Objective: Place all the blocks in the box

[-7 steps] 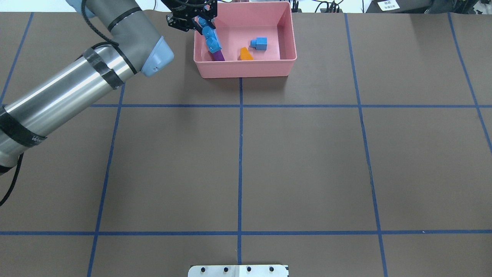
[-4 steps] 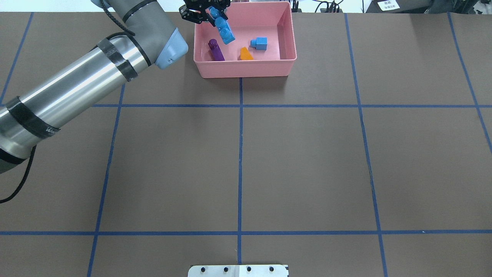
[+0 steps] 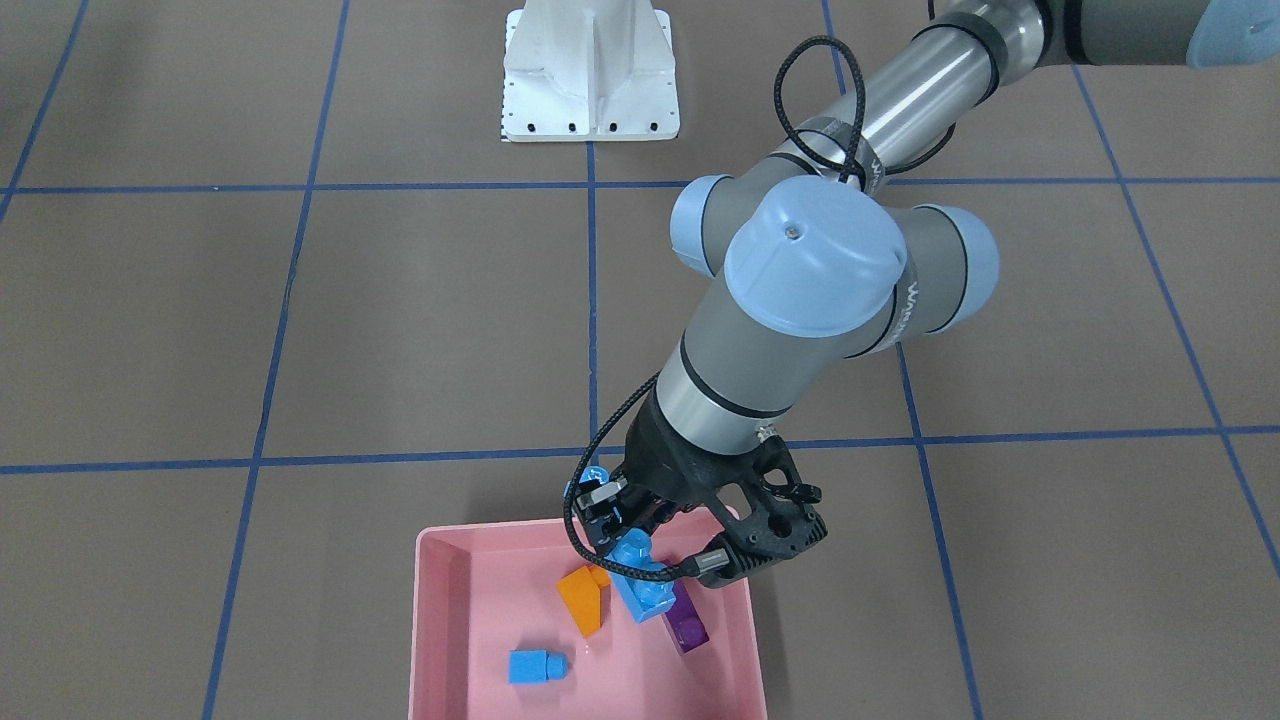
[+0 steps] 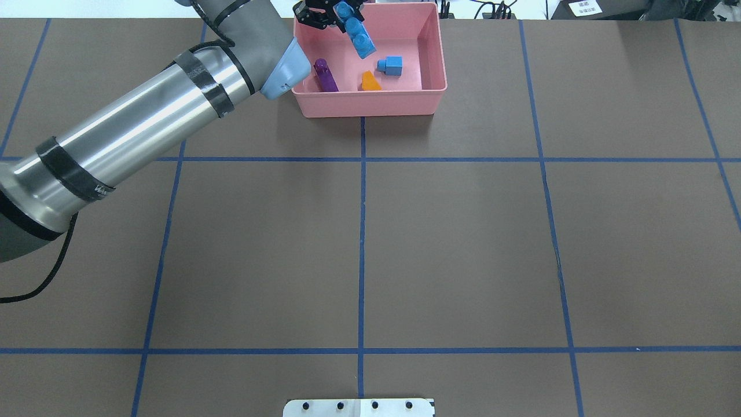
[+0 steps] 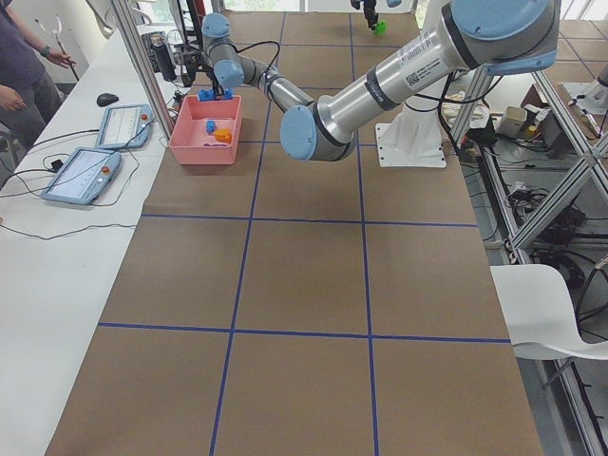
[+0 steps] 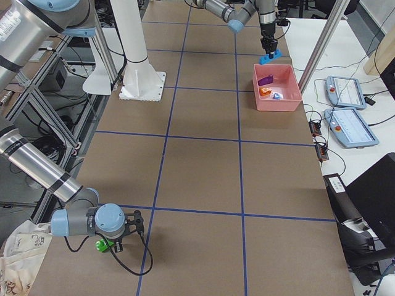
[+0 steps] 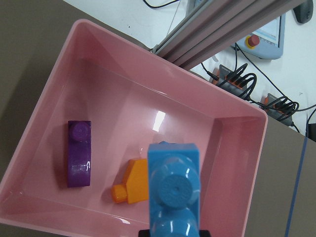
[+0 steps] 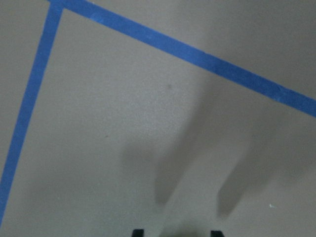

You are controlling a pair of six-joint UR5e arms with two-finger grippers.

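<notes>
My left gripper [image 4: 333,13] is shut on the long light-blue block [image 4: 357,36] and holds it tilted above the pink box [image 4: 370,109], over its far left part. In the left wrist view the light-blue block [image 7: 173,192] hangs over the box [image 7: 47,98]. On the box floor lie the purple block [image 4: 325,75], the orange block [image 4: 370,81] and the small blue cube [image 4: 392,65]. My right gripper [image 8: 176,232] is open at the green block. The green block [image 6: 100,245] lies on the table beside the right arm's wrist, far from the box.
The white robot base [image 3: 590,75] stands at the table's middle near edge. Tablets [image 5: 95,157] and cables lie on the white bench behind the box. An operator [image 5: 19,66] stands at that bench. Blue tape lines cross the brown table [image 4: 463,249].
My left gripper has carried the light-blue block to the right, from the box's left wall to over its inside. The purple block now shows in full.
</notes>
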